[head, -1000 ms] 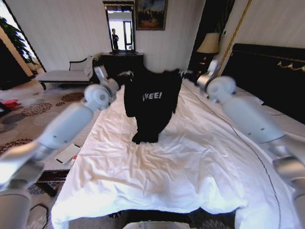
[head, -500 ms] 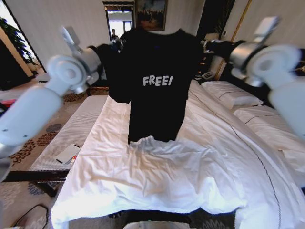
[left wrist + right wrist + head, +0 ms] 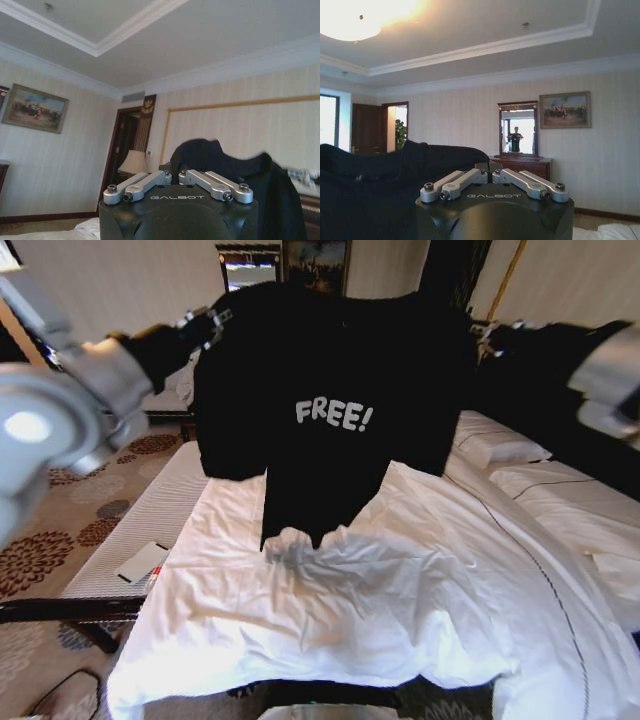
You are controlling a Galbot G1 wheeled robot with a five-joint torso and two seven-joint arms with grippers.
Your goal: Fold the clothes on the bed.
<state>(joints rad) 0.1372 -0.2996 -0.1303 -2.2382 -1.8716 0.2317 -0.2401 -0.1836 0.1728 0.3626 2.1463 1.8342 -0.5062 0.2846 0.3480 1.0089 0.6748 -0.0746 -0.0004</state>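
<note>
Black T-shirt held up by both hands over the bed, ready to be laid down for folding.

The T-shirt (image 3: pixel 330 410) hangs spread in the air, "FREE!" print facing the robot, its hem just touching the rumpled white duvet of the bed (image 3: pixel 400 610). The left hand (image 3: pixel 205 325) is closed on one shoulder and the right hand (image 3: pixel 490 338) on the other; in each wrist view the fingers are drawn together with dark cloth bunched ahead of them. The risk as I judge it: soft fabric could slip from one pinch and swing down lopsided, or the trailing hem could catch on the duvet's wrinkles and fold under itself when lowered.
</note>
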